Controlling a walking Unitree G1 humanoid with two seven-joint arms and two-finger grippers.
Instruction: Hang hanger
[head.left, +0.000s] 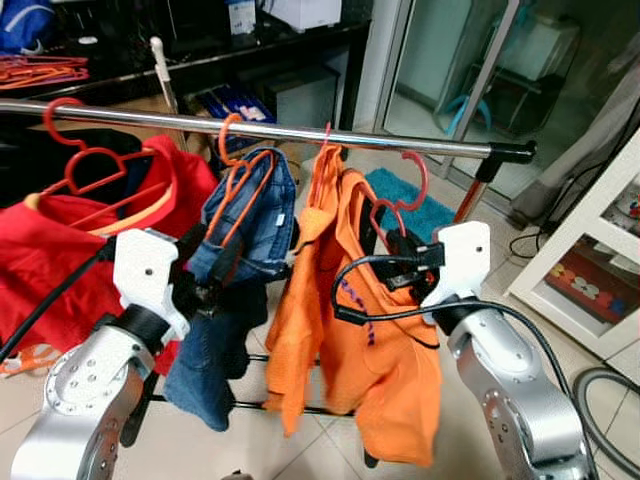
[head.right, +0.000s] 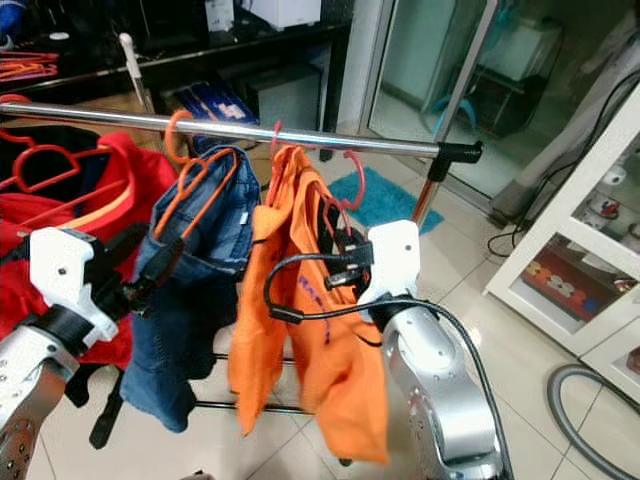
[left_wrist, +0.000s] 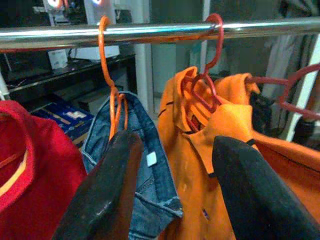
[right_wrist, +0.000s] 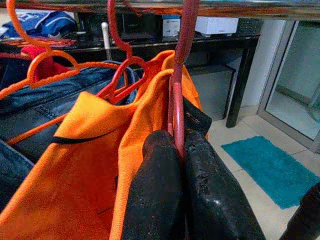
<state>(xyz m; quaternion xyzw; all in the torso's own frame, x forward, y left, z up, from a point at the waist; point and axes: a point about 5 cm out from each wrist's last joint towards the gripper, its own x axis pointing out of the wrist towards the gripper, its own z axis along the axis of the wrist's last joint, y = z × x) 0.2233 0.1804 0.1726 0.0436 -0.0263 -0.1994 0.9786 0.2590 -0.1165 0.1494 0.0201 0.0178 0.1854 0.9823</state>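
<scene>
Orange cloth fills the middle of the head views: an orange shirt hangs there below the steel rail, which runs across the upper part of the frame. The right gripper has its two black fingers pressed together on the neck of a red hanger, seen just right of centre in the left eye view. In the right wrist view the stem of this hanger goes straight up toward the rail, but I cannot tell if the hook already sits over it; in the head view the hook seems to be just below the rail.

The left gripper is in the lower middle of its wrist view with the fingers spread wide and nothing between them. It points at the jeans, which already hang on an orange hanger, beside a red shirt at the left edge.

In my judgement the task is nearly done: the hook must still be set surely on the rail, and then the gripper must let go.
</scene>
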